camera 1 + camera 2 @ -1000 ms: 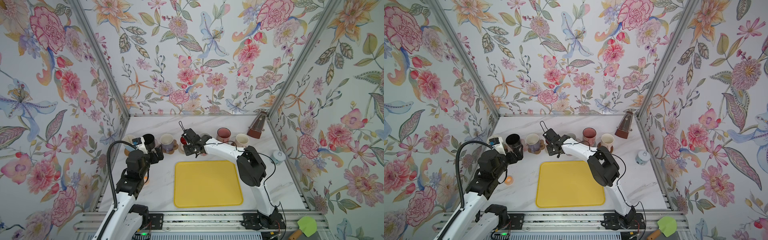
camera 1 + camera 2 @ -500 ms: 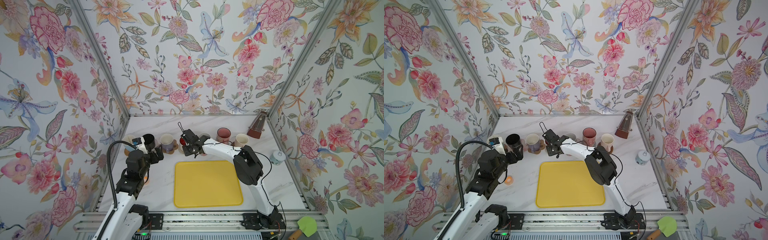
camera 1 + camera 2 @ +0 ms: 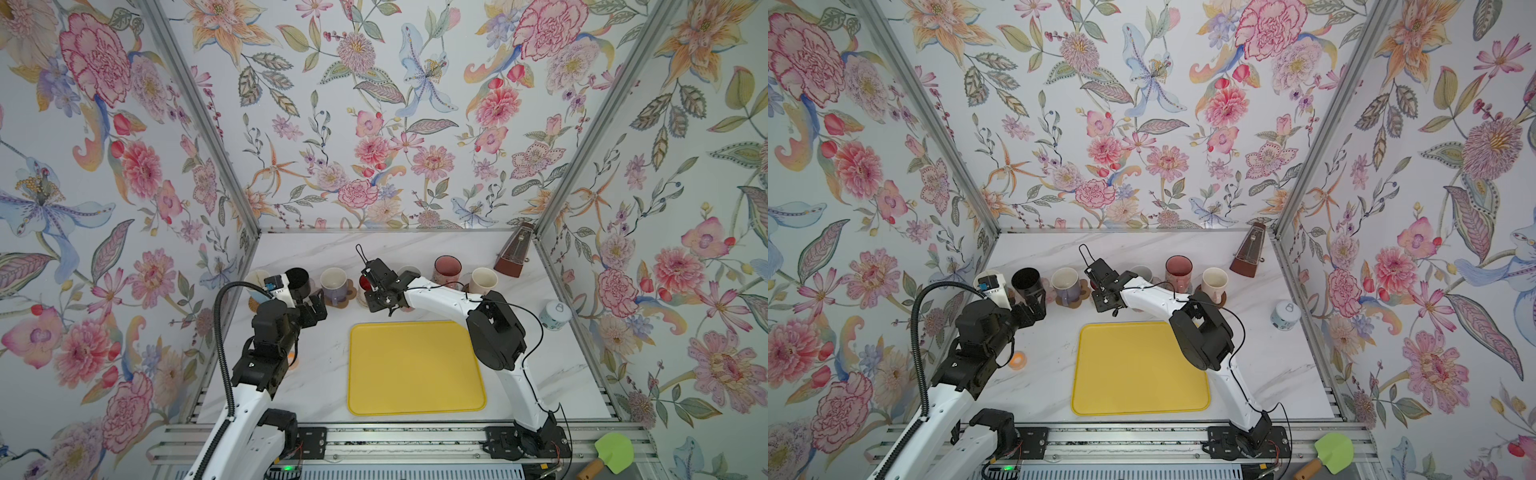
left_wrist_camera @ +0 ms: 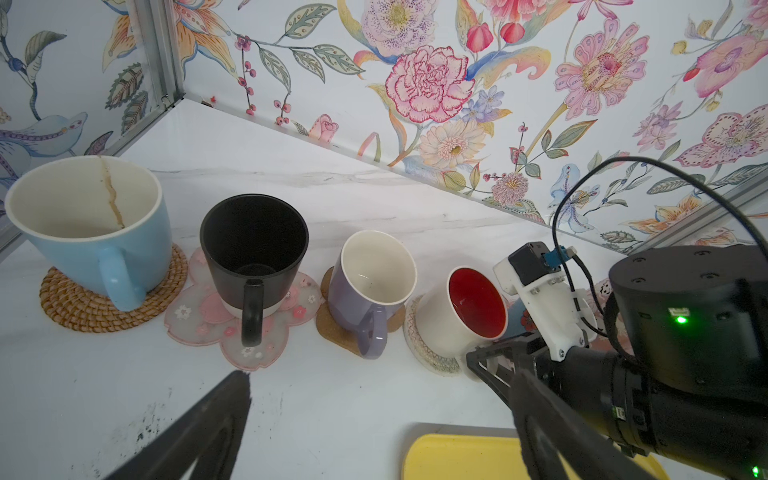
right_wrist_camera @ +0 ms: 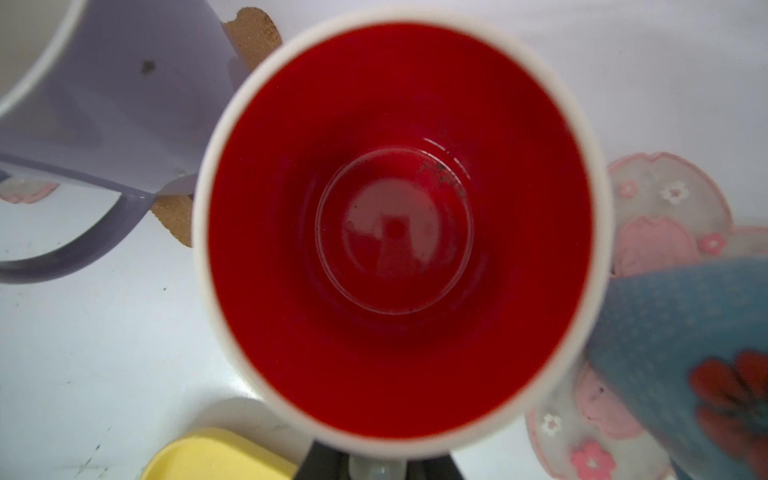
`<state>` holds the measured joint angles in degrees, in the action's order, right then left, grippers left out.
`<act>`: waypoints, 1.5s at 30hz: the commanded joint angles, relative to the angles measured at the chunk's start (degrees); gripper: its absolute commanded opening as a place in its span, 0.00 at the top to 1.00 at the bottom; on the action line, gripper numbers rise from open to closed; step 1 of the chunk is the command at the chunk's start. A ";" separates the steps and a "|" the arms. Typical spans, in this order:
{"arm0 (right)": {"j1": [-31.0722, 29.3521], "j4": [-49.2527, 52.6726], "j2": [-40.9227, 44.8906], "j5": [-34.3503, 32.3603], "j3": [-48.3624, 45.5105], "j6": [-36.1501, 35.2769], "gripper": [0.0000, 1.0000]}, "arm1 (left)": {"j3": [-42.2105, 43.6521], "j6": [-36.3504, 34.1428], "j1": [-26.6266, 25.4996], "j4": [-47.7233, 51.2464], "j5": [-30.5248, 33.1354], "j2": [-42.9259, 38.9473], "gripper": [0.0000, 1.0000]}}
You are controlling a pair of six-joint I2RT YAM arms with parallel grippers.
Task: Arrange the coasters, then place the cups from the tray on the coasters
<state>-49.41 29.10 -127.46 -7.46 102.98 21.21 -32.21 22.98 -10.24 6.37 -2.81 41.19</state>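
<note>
The right gripper [image 5: 376, 467] is closed on the handle of the red-inside cup [image 4: 461, 316]. In the right wrist view its dark fingers [image 5: 320, 465] stand on both sides of the pale handle, under the rim. This cup is over the cream coaster [image 4: 428, 353], in the row behind the tray [image 3: 415, 368]. Whether its base rests fully on the coaster or is just above it, I cannot tell.

The left gripper [image 3: 313, 305] hangs with its jaws wide apart and holds nothing. It is just in front of the black cup [image 4: 253, 257] and does not touch it.

The row goes like this from the left:
- The blue cup [image 4: 95, 249] stands on the tan coaster [image 4: 70, 307].
- The black cup stands on a flower coaster [image 4: 195, 324].
- The purple cup [image 4: 365, 291] stands on the paw coaster [image 4: 332, 328].
- The red-inside cup comes next.
- A dotted cup [image 5: 685, 332] stands on the second flower coaster [image 5: 665, 208].
- The tall pink cup [image 3: 447, 268] follows; what is under it I cannot see well.
- The white cup [image 3: 1214, 279] stands on the dark disc [image 3: 1222, 299].

The first three cups stand upright with their handles turned to the front.

The tray lies flat in the front middle of the table, apart from the row. A metronome [image 3: 513, 253] stands in the back right corner and a small jar [image 3: 555, 314] is near the right wall. An orange ring [image 3: 1017, 360] lies beside the left arm
</note>
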 commanded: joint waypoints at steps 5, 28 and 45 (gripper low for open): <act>-0.18 -1.46 -0.07 -0.78 1.88 -0.13 0.90 | 0.30 -0.13 0.40 -0.48 1.04 0.09 0.01; -0.63 -1.42 5.24 -1.32 1.85 -0.60 0.54 | 0.24 -0.22 0.37 -0.48 1.53 0.00 0.01; 0.21 -25.26 32.63 -12.76 -30.26 -6.16 0.01 | 0.94 -0.04 0.38 -1.49 3.52 -0.32 0.01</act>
<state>-49.71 8.56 -96.23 -17.43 75.81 16.69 -32.10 22.98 -10.24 6.17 -0.91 41.23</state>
